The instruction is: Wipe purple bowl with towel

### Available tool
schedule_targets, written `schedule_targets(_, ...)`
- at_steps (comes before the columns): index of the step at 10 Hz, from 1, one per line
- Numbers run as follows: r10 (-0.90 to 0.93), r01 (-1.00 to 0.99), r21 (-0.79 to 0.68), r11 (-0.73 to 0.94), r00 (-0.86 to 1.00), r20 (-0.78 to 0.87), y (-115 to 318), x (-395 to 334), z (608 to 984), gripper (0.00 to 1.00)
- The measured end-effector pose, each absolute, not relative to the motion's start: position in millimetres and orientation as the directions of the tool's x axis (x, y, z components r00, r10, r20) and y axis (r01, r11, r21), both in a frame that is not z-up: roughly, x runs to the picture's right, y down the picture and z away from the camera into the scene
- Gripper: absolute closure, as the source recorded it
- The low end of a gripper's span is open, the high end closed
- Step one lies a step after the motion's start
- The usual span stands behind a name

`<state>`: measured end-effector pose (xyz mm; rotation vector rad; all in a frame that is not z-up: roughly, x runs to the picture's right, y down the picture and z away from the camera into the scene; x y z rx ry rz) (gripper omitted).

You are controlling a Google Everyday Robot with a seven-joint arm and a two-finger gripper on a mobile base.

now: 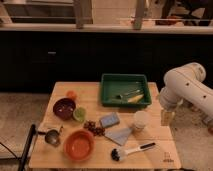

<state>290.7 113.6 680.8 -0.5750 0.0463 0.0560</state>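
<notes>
The purple bowl [64,108] sits upright at the left of the wooden table [165,145]. The towel [120,134] lies flat as a pale grey-blue triangle near the table's middle front, well to the right of the bowl. My white arm comes in from the right, and the gripper [167,118] hangs at the table's right edge, beside a white cup [140,121]. It is apart from both the towel and the bowl and holds nothing that I can see.
A green tray [106,93] with utensils stands at the back. A blue sponge block [109,120], a lime-green cup [79,114], an orange bowl [79,144], a metal cup [52,137], a dish brush [132,150] and a dark red cluster [92,127] lie around.
</notes>
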Motion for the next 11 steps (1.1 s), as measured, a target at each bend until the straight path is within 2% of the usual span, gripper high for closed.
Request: schedule_targets(11,0.040,-0.066,-0.542,0.838,0.997,-0.059,113.6,290.7,680.8,0.20)
